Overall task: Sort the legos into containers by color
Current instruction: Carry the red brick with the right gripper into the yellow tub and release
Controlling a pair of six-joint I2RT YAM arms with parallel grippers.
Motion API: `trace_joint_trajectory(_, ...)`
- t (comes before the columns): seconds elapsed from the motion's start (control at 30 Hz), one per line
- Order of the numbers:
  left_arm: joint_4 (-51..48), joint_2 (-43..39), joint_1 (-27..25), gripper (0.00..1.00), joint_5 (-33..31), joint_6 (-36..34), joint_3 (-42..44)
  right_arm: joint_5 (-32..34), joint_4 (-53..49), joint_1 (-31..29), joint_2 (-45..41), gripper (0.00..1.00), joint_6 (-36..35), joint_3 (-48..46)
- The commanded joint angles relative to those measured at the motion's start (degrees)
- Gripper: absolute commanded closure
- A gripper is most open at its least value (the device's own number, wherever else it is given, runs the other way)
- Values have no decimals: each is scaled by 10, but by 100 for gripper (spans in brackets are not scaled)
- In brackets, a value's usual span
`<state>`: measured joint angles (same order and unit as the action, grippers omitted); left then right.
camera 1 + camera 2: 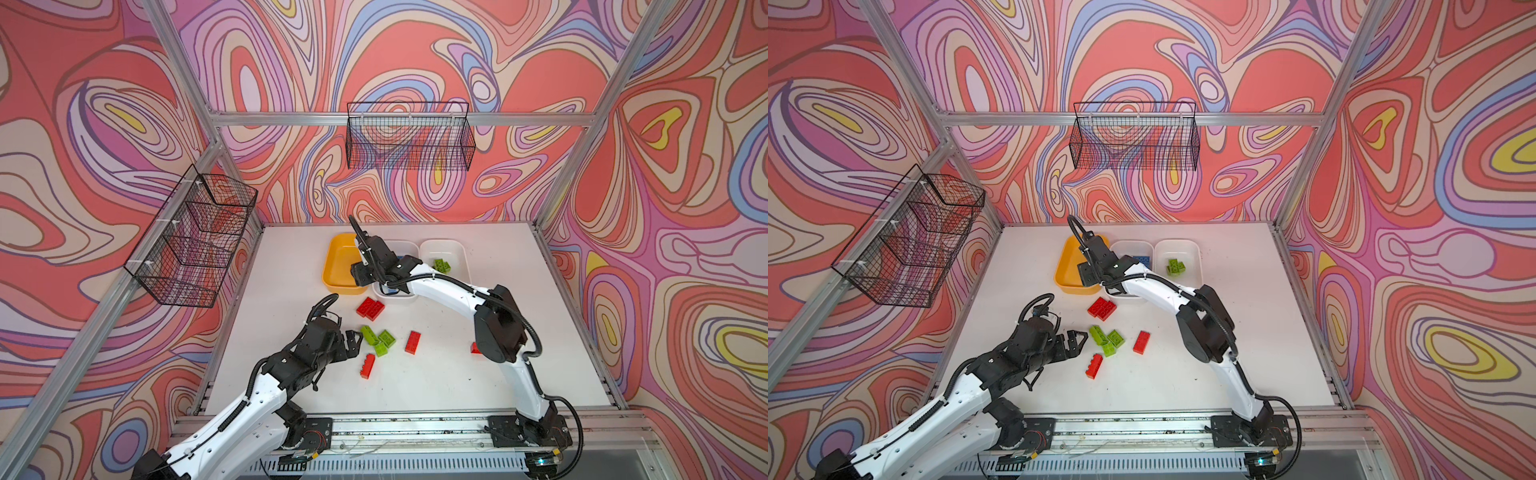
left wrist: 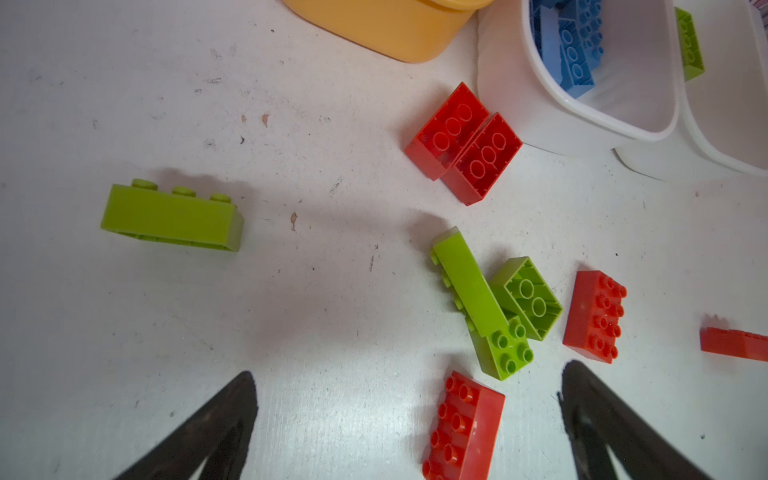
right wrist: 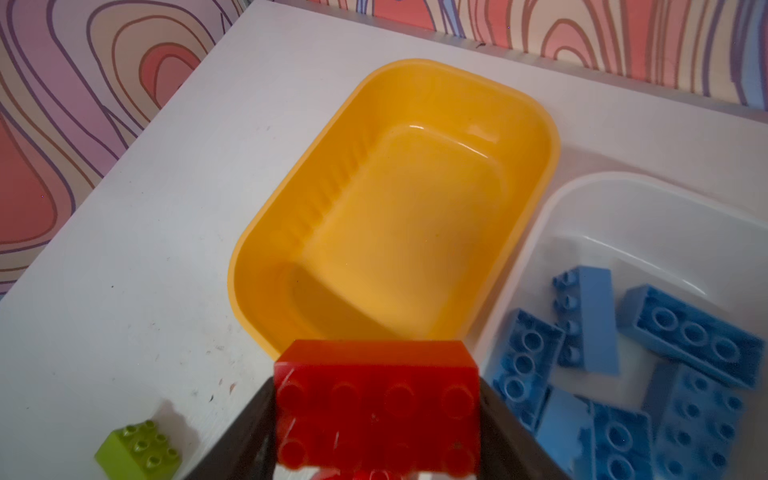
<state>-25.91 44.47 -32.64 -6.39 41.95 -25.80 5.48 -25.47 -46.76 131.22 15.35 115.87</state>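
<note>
The right gripper (image 3: pixel 376 419) pinched a red brick (image 3: pixel 376 370) at the yellow tub (image 3: pixel 415 199)'s rim. The left gripper (image 2: pixel 407 374) hovered, jaws spread.

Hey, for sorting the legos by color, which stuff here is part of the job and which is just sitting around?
Part of the job: gripped red lego; loose red legos; loose green legos; yellow tub; white tub with blue legos; white tub with green legos.
Just there: back-wall wire basket; side-wall wire basket.

Red brick (image 3: pixel 376 399) aloft by yellow tub (image 3: pixel 257 270) (empty); blue bricks (image 3: pixel 690 332) in white tub (image 3: pixel 623 199).
</note>
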Motion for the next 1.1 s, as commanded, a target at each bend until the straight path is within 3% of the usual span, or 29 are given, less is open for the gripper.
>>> trace_joint_trajectory(0.0,-24,13,-2,0,-30,23,4,-23,-13,9,57,51,-39,78)
trace_joint_trajectory(0.2,-30,46,-1,0,-52,18,-23,-46,-18,25,142,49,-42,172)
trace_joint_trajectory(0.37,-27,82,-2,0,-54,2,-62,-95,7,30,132,22,-42,176)
trace_joint_trajectory(0.53,-18,113,-1,0,-48,-13,-91,-102,19,30,60,9,-47,145)
trace_joint_trajectory(0.63,-6,128,-2,0,-40,-23,-105,-99,31,30,0,2,-45,90)
trace_joint_trajectory(0.8,8,164,-2,0,-31,-50,-131,-63,32,30,-83,2,-36,-1)
trace_joint_trajectory(1.07,48,286,-2,0,-27,-72,-190,9,74,30,-314,2,0,-318)
